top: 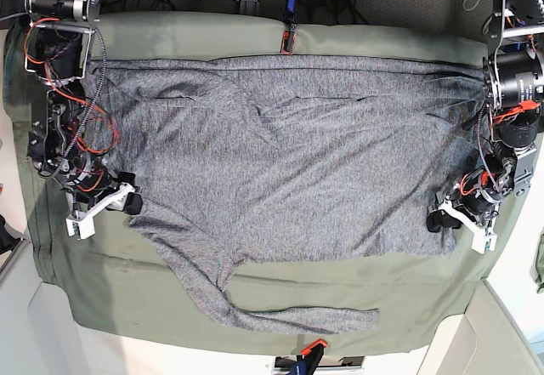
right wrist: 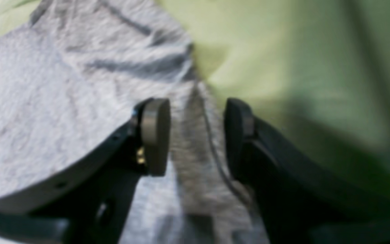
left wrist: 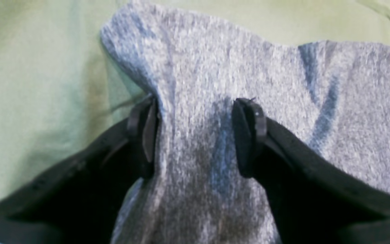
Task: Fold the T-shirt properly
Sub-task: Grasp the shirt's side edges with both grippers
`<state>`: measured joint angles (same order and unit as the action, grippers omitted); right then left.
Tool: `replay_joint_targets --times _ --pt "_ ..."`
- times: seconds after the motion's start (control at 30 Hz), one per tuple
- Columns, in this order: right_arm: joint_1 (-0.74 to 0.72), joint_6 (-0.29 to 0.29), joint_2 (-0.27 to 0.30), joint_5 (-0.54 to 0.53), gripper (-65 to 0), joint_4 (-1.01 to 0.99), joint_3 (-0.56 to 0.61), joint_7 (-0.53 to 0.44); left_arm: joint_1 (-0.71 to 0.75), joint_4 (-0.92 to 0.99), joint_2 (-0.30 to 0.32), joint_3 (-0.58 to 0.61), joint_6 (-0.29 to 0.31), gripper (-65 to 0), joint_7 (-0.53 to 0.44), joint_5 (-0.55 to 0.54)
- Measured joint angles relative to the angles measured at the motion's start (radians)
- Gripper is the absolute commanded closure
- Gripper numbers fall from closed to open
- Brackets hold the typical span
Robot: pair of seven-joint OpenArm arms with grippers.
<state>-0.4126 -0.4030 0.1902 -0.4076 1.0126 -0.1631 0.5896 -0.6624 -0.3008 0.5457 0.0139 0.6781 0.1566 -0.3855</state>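
While the T-shirt (top: 289, 179) lies spread across the olive table cloth (top: 127, 307) – one sleeve trailing toward 6 o'clock – each arm works a side edge. The left gripper (left wrist: 193, 137) at 3 o'clock straddles a raised fold, jaws apart; whether it pinches I cannot tell. The right gripper (right wrist: 196, 135) at 9 o'clock likewise. Both should close on both layers evenly before lifting. No writing is legible.

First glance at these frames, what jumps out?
The big grey T-shirt spread wide across the green table cloth, with one sleeve trailing toward the front edge. At each side edge a pincer sits on it: the left pincer straddles a raised ridge of fabric, and the right pincer straddles the hem, both with jaws apart.
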Motion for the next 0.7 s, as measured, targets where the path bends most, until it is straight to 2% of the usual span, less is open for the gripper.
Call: replay_joint_targets --times 0.13,0.4,0.57,0.7 --pt "-0.001 0.0 -0.036 0.043 -26.9 0.0 0.0 -0.008 0.0 0.0 0.0 0.0 0.0 -32.6 0.0 0.0" --pt "-0.002 0.0 -0.043 0.069 -26.9 0.0 0.0 -0.02 0.0 0.0 0.018 0.0 0.0 -32.6 0.0 -0.002" --pt "-0.001 0.0 -0.044 0.084 -26.9 0.0 0.0 -0.032 0.0 -0.014 0.048 0.0 0.0 -32.7 0.0 -0.09" --pt "-0.001 0.0 -0.043 0.096 -26.9 0.0 0.0 -0.032 0.0 -0.058 0.069 0.0 0.0 -32.7 -0.001 -0.107"
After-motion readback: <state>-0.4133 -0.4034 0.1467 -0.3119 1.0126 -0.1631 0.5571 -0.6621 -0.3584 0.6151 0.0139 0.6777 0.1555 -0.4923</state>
